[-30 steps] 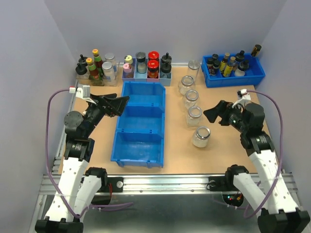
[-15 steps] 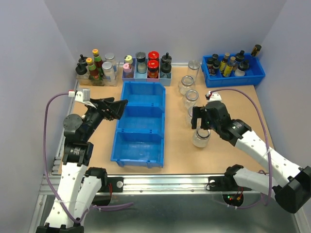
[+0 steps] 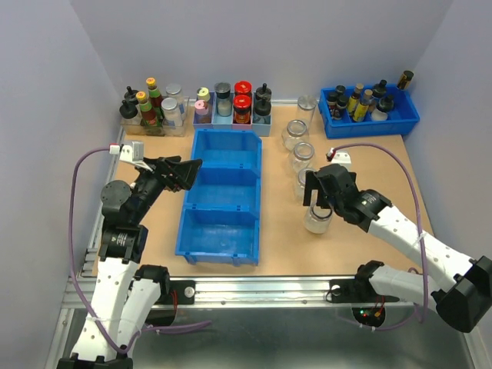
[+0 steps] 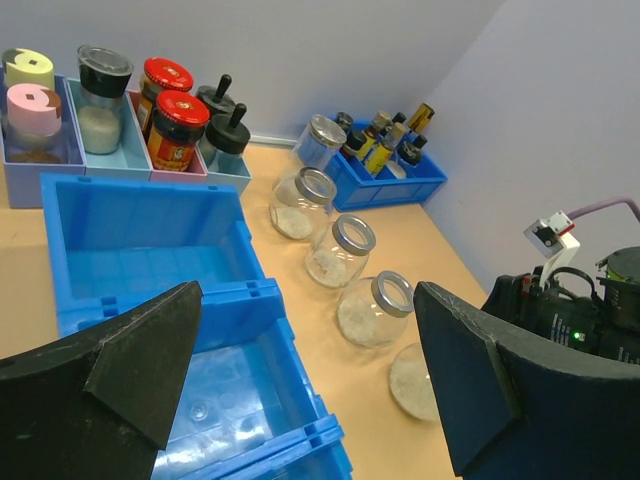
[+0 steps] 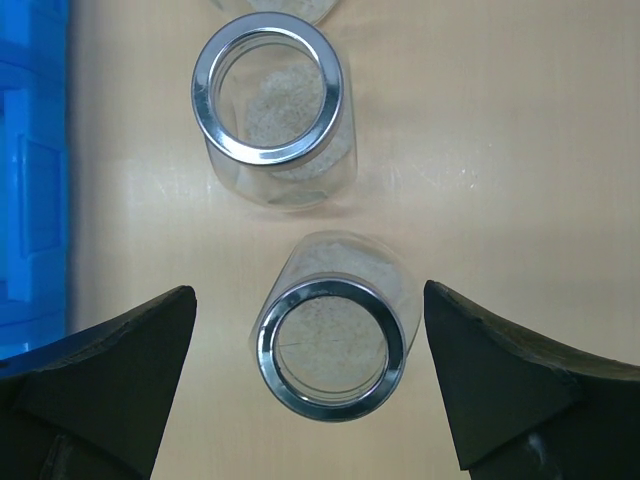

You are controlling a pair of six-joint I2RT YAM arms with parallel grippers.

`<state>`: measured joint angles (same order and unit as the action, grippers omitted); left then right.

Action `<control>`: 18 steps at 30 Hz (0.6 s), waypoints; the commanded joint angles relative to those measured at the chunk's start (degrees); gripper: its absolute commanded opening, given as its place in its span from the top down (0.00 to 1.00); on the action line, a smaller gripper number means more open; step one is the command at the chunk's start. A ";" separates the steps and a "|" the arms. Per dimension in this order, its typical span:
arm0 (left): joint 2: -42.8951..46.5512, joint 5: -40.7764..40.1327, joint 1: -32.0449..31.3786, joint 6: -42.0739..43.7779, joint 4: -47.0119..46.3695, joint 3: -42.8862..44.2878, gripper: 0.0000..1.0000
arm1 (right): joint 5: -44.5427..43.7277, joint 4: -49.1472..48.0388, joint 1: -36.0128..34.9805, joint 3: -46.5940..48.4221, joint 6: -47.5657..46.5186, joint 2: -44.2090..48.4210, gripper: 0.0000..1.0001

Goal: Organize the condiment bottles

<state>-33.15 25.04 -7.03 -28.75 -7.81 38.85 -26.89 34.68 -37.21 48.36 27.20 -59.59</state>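
Observation:
Five clear glass jars stand in a line right of the blue bin (image 3: 219,254). All have silver rims and are open. My right gripper (image 3: 318,194) is open and hovers over the nearest jar (image 3: 317,221). In the right wrist view that jar (image 5: 332,345) sits between my spread fingers (image 5: 130,350), untouched, with its neighbour (image 5: 268,100) beyond. My left gripper (image 3: 188,167) is open and empty over the bin's left edge. Its view shows the jar line (image 4: 375,308).
A three-compartment blue bin (image 4: 150,220) lies mid-table. At the back stand a clear holder of sauce bottles (image 3: 150,108), trays of red- and pink-lidded spice jars (image 3: 231,104), and a blue tray of small dark bottles (image 3: 369,108) at the right.
My right arm swung left from the table's right side to above the nearest jar, then settled slightly lower. The left gripper barely moved. No jar moved.

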 commanded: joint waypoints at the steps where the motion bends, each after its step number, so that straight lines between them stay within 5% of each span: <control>1: 0.89 0.45 0.00 0.45 -1.85 -0.71 0.01 | 3.15 0.66 -0.32 -0.63 4.52 -0.43 0.00; 18: 0.45 0.10 0.00 0.28 -1.85 -1.41 0.01 | 1.49 3.47 -0.23 -5.47 11.29 0.88 0.02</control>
<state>-32.93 24.88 -7.03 -28.77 -7.38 37.85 -24.86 37.28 -37.23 45.12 36.14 -60.29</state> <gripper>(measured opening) 0.985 0.983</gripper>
